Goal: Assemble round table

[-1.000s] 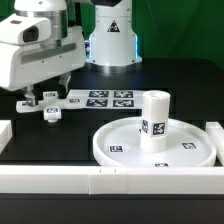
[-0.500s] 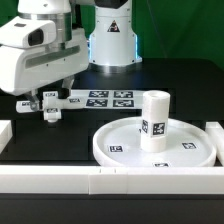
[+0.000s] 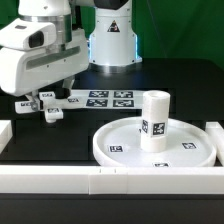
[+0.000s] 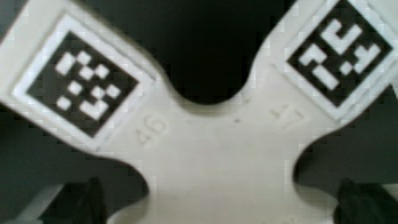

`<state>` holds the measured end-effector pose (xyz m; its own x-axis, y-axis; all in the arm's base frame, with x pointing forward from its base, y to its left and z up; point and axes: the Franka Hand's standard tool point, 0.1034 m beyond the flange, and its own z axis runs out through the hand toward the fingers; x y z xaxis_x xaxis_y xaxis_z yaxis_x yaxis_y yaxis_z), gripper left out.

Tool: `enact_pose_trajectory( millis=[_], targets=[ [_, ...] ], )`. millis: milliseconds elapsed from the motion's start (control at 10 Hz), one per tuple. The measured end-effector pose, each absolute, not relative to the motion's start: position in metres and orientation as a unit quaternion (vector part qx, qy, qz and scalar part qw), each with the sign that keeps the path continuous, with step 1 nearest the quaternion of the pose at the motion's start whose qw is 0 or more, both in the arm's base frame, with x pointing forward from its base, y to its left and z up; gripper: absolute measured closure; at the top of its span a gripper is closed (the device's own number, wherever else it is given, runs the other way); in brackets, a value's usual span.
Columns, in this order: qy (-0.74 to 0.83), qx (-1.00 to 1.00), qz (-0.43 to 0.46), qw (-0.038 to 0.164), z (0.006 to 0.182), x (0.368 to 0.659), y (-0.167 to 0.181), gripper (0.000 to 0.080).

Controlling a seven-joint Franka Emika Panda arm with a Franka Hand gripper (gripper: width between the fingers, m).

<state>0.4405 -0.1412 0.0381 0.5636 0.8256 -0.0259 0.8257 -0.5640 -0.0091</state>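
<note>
Cross-shaped foot (image 3: pixel 50 112) lying on the bench (image 3: pixel 55 150) by the marker board (image 3: pixel 106 98), jaws hanging released astride it, both views revealing flanking fingertips (image 4: pixel 79 203), exterior view alone showing leg (image 3: pixel 153 120) standing on disc (image 3: pixel 114 144)

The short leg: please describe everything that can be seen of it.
The leg is a short, thick white cylinder, seemingly plastic, with a flat top and a black-and-white square tag on its side. It stands upright near the middle of the round disc, base resting on it. Nothing else touches it.
</note>
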Motion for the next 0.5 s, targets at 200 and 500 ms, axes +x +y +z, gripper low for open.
enact_pose_trajectory(
  millis=[200,500],
  targets=[
    [0.467,0.884,-0.014,0.000,0.0403,0.4412,-0.1407,0.0150],
    [0.464,0.886,-0.015,0.000,0.0394,0.4396,-0.1463,0.0150]
  ],
)
